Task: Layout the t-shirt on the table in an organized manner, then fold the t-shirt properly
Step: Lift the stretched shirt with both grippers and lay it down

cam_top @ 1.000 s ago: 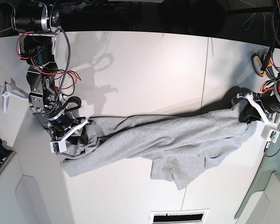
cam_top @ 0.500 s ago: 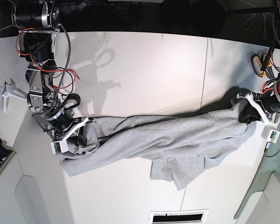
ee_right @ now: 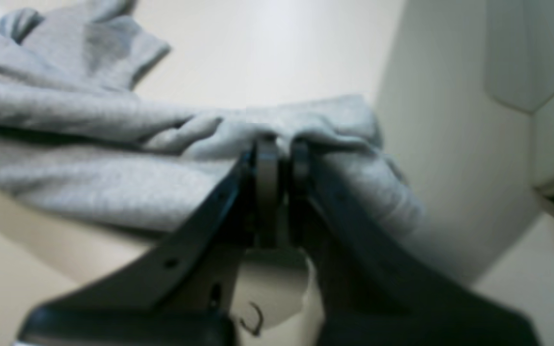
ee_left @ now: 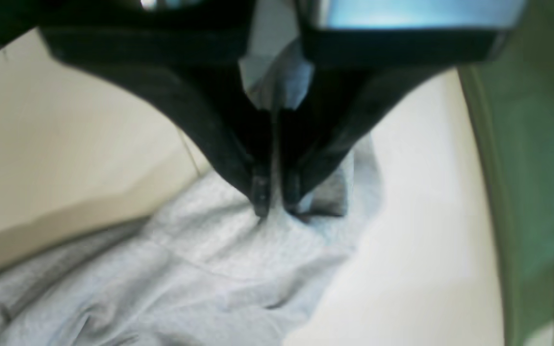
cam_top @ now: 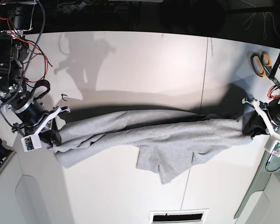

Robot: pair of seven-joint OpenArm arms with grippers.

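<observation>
My right claw has swung outward across the bench, clamping and stretching the t-shirt into a longer band.

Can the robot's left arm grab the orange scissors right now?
Probably not. The left gripper is shut on the t-shirt, stretched across the table to the right gripper. The scissors lie close and uncovered, but it would have to let go first.
</observation>
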